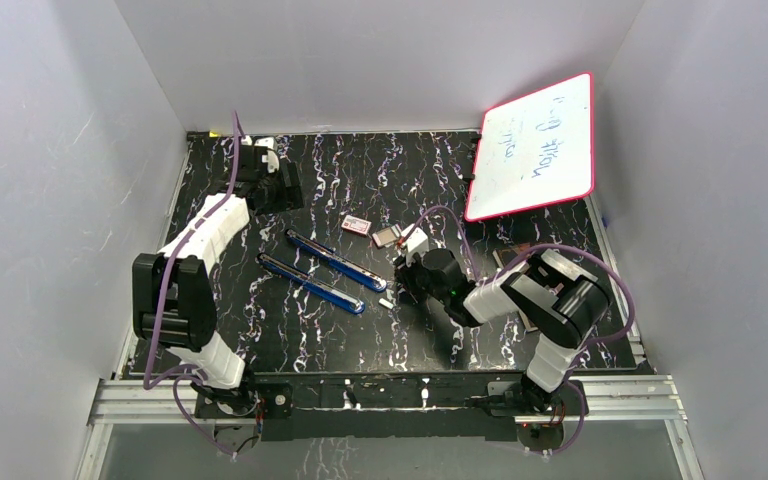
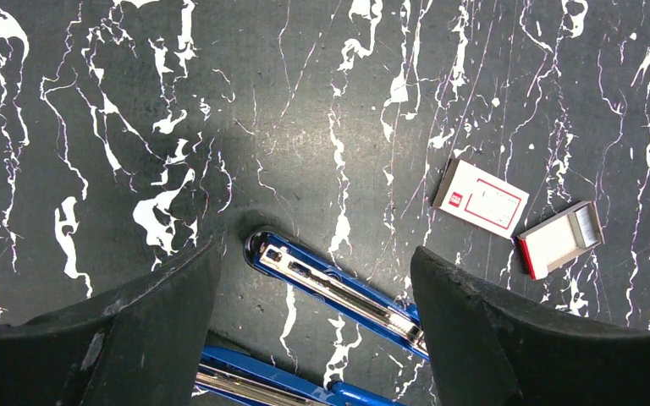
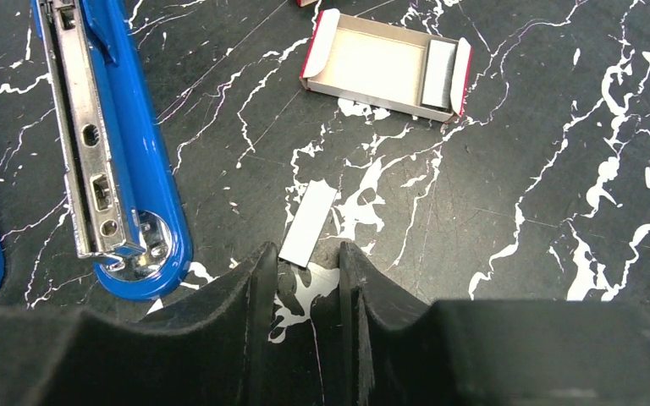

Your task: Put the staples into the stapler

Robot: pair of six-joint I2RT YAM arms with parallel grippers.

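Observation:
Two blue staplers lie opened flat at mid-table, side by side, their metal channels (image 3: 80,144) facing up. A short silvery strip of staples (image 3: 308,223) lies loose on the table by the staplers' near ends (image 1: 385,302). My right gripper (image 3: 303,258) hovers just behind that strip, its jaws narrowly open with the strip's end between them. More staples (image 3: 438,74) sit in the small open tray (image 3: 372,63). Over the staplers' far ends (image 2: 338,292), my left gripper (image 2: 315,254) hangs wide open and holds nothing.
A red-and-white box sleeve (image 1: 356,225) and its tray (image 1: 387,237) lie just behind the staplers. A whiteboard with a red rim (image 1: 535,145) leans at the back right. White walls close in the table on three sides.

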